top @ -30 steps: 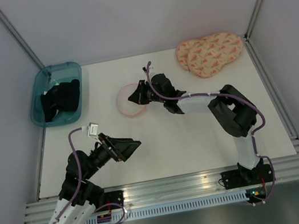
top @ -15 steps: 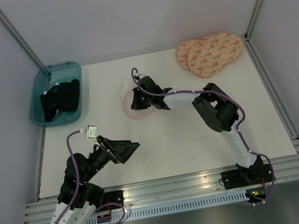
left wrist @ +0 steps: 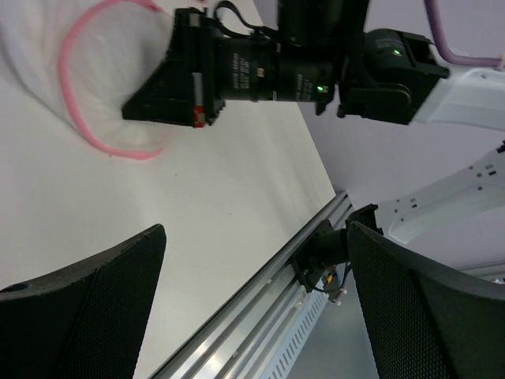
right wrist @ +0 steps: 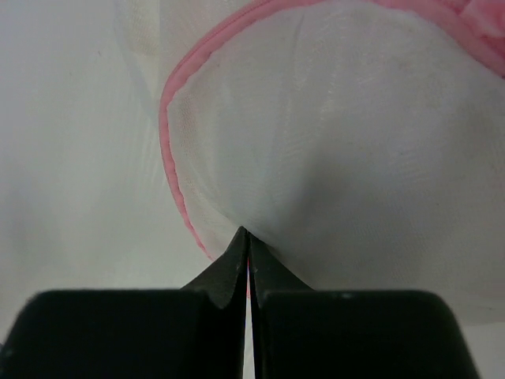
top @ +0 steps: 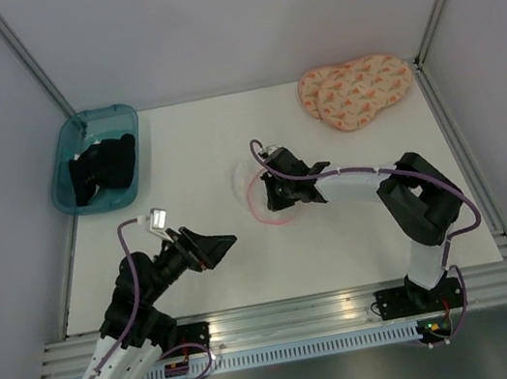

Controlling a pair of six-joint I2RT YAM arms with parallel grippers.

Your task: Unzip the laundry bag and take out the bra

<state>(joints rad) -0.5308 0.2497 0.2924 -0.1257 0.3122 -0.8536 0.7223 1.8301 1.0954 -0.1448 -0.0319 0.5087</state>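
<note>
Laundry bag [right wrist: 339,158] mesh is caught between the tips of our right gripper [right wrist: 246,241], whose jaws are pressed together on a fold of it, so that the white see-through net rises to a small peak at the pinch. From there the bag spreads away from the fingertips as a rounded pouch. Its pink edging curves round just left of the grip as a doubled line and arches over the far side. We cannot tell whether the zip is open. Beyond the edging, up and left of the fingertips, shows a creamier patch of cloth [right wrist: 148,43]; we cannot say if it is the bra.

In the overhead view the bag lies on the white table [top: 342,243] directly at the gripper's tip. Table surface runs on every side of it.

Our left gripper [left wrist: 256,237] hovers well apart, toward the near edge and to the left of the right gripper, its jaws spread wide with nothing between them.

Far left and beyond stands a teal bin [top: 65,149] holding black clothing [top: 102,167]. Far right and beyond, by the back edge, lies a peach patterned pad [top: 354,93]. On the near side an aluminium rail [top: 295,315] bounds the table
</note>
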